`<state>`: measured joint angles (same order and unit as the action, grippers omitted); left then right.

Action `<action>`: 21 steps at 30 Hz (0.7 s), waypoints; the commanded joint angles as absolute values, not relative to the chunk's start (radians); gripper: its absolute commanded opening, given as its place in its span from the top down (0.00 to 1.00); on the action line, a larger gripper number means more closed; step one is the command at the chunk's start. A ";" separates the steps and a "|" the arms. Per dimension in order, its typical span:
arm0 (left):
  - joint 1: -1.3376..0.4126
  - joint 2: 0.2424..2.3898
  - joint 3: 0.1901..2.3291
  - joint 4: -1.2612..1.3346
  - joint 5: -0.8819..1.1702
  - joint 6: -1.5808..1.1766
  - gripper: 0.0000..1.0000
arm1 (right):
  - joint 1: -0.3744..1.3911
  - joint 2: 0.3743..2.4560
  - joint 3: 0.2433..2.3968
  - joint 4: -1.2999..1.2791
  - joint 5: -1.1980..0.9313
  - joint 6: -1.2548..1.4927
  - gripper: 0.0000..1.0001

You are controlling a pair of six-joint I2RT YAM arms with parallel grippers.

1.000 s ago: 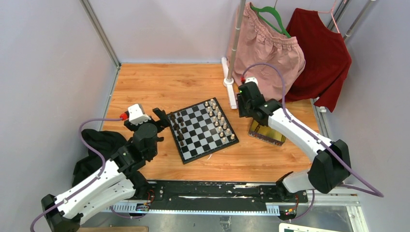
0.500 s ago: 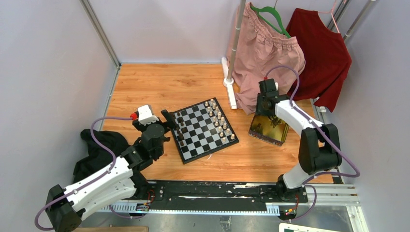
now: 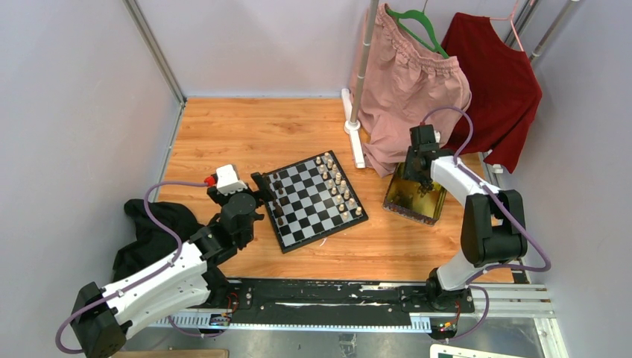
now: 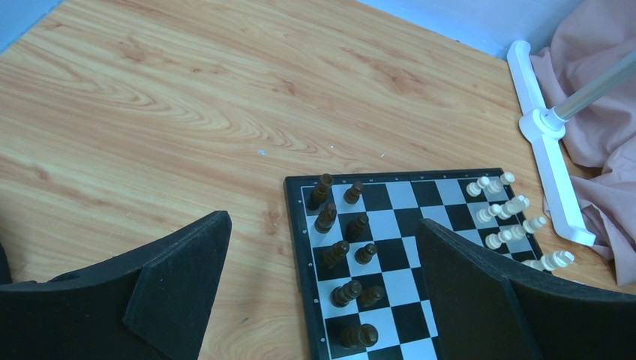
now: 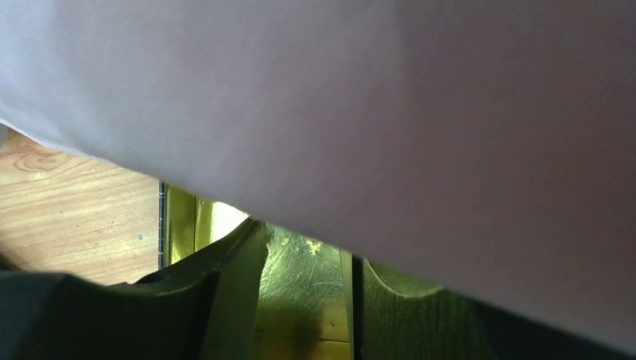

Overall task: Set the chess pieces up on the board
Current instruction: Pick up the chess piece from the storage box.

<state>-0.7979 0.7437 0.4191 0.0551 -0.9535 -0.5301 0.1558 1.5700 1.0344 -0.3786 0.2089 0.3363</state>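
The board lies mid-table, and the left wrist view shows its far corners. Several dark chess pieces stand along its left side in two columns. My left gripper hovers at that left edge, wide open, and its fingers bracket the dark pieces without touching them. My right gripper points down into the gold tray. Its jaws are apart and only the scratched tray floor shows between the fingers. No piece is seen there.
Cream pieces line the board's right side. A pink garment hangs over the tray and blocks most of the right wrist view. A red garment, the white rack foot and a black cloth are nearby.
My right arm swung from beside the board's right edge back over the gold tray, under the pink garment, its jaws narrowing slightly. My left arm edged closer to the board's left side.
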 commanded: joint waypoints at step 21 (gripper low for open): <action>-0.799 0.722 0.423 0.098 -0.945 -0.538 0.00 | 0.081 1.527 0.966 -0.364 0.234 0.369 0.55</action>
